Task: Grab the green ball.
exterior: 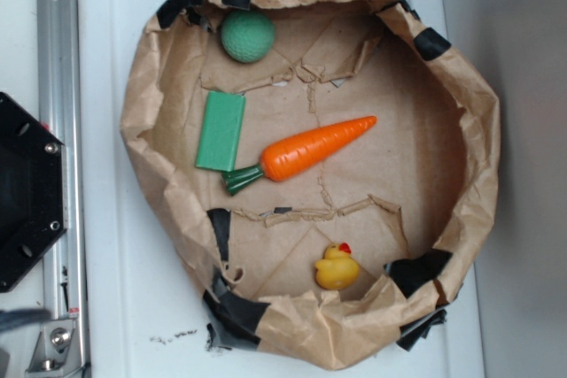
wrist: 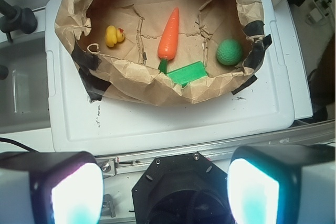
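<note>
Fingers (wrist: 68, 192) of my gripper (wrist: 165, 190) stand spread wide and empty, high above the table. Beyond them, past the green block (wrist: 187, 73), the green ball (wrist: 229, 52) sits against the paper bowl's (wrist: 79, 9) wall; it looks light, dimpled and prone to roll, so I'd pinch across its widest middle.

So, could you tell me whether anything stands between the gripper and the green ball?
Only the paper bag's taped wall lies between the open gripper and the green ball; from above, nothing covers the ball.
</note>
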Controlling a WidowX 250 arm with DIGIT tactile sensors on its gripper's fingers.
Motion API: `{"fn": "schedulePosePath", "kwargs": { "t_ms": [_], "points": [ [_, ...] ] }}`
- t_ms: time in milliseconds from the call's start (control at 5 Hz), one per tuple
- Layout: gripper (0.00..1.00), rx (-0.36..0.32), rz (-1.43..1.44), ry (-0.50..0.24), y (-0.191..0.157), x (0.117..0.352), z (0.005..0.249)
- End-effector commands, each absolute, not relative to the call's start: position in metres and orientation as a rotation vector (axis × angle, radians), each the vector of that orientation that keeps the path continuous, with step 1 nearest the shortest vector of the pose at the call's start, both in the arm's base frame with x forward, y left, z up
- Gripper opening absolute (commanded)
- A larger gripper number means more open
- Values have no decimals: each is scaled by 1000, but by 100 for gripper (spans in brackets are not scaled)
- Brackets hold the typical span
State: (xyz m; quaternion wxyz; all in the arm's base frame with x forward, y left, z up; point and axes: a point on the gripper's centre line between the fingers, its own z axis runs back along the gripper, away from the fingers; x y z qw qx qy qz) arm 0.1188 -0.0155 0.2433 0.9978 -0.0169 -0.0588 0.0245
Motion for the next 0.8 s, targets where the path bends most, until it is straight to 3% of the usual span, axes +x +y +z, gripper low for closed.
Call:
{"fn": "schedulePosePath", "kwargs": {
  "t_ms": [0,200,400,600],
  "points": [
    [100,-34,49,-118,-16,119,243],
    [100,37,34,-119,-10,169,221],
    [100,100,-63,-173,-13,210,201],
    [100,134,-229,-157,-8,233,165]
  ]
}}
